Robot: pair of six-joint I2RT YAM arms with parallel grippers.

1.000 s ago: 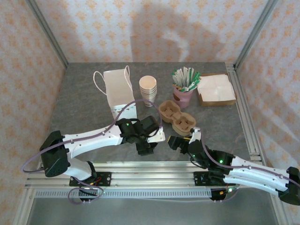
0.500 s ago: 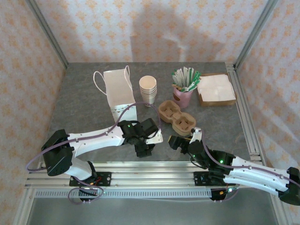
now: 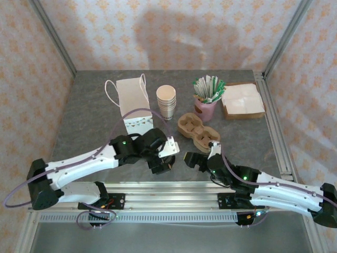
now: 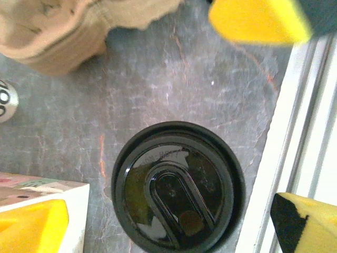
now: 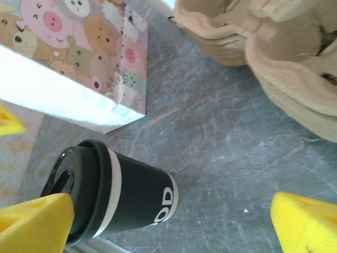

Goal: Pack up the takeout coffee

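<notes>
Two wide, empty hands: left hand [image 3: 160, 166] hovers over the takeout coffee [image 4: 178, 187], right hand [image 3: 190, 159] beside it; next I'd lower and grip.

Left pincer [image 3: 159, 164] and right pincer [image 3: 199, 157] hang low, jaws spread.

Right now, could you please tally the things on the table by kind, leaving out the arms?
Lidded coffee cup: 1
Paper bag: 1
Stack of lidless paper cups: 1
Stack of pulp cup carriers: 1
Pink cup of sachets: 1
Tray of napkins: 1
Total: 6
</notes>
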